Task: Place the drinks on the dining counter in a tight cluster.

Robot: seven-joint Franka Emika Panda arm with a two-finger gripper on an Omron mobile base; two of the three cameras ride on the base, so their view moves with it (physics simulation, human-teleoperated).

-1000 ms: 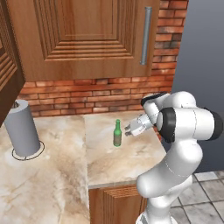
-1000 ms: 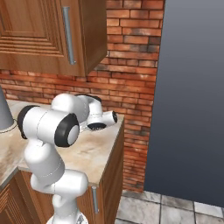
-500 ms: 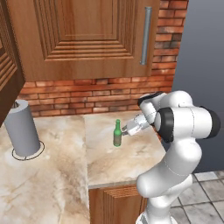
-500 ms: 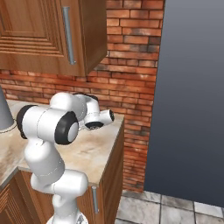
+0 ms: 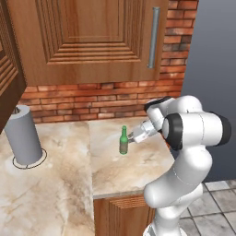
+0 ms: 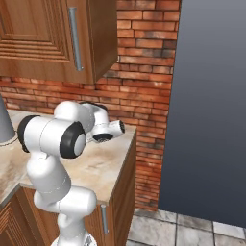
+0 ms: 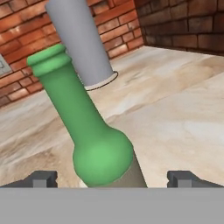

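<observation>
Bottle (image 7: pixel 94 131) base cut off at the bottom of the hand view, so its contact with the counter (image 7: pixel 183 109) can't be checked there. Fingertips (image 7: pixel 41 178) either side of the bottle are mostly cropped too (just the tops show). Grey cylinder (image 7: pixel 81 41) behind the bottle runs off the top edge; its lower left is hidden by the bottle neck. In the left base view the gripper (image 5: pixel 134 137) beside the bottle is too small to tell finger spacing. In the right base view the arm's elbow (image 6: pixel 53 137) hides the counter area where the bottle stands, and the cylinder (image 6: pixel 5 126) is clipped at the left edge.
</observation>
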